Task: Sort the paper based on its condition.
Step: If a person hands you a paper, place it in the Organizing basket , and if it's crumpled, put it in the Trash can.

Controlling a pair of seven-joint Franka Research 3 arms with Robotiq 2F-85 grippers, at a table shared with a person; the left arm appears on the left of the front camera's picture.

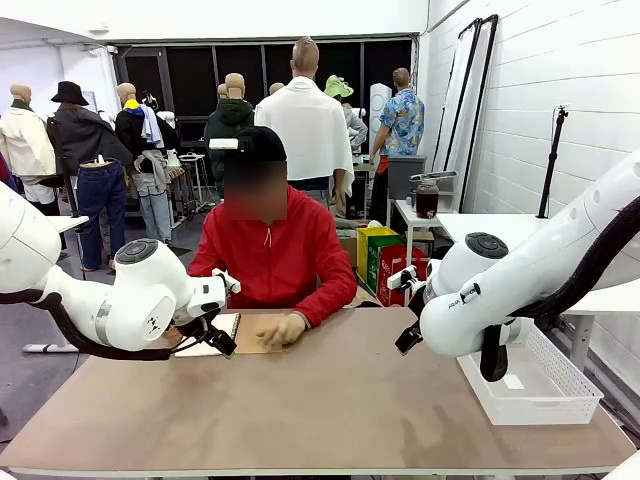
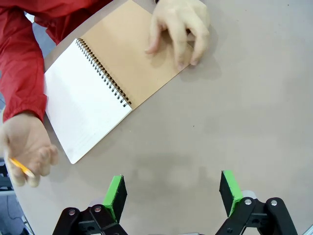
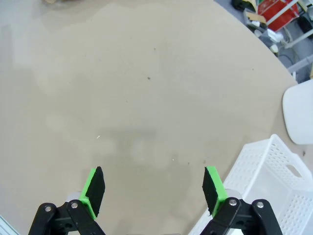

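Note:
No loose sheet of paper is in view. A spiral-bound notebook (image 2: 105,81) lies open on the table, a white page (image 2: 83,105) on one side and its brown cover (image 2: 129,54) folded back. The person rests one hand (image 2: 178,29) on the cover and holds a yellow pencil (image 2: 19,168) in the other hand (image 2: 24,147). My left gripper (image 2: 171,188) hovers open over bare table just short of the notebook; in the front view it (image 1: 222,342) sits at the notebook's near edge. My right gripper (image 3: 152,188) is open above bare tabletop with nothing between its fingers.
A white plastic mesh tray (image 1: 530,385) stands at the table's right side, its corner (image 3: 259,181) beside my right gripper. The person in a red top (image 1: 275,250) sits at the far side. The brown tabletop (image 1: 330,400) stretches between the arms.

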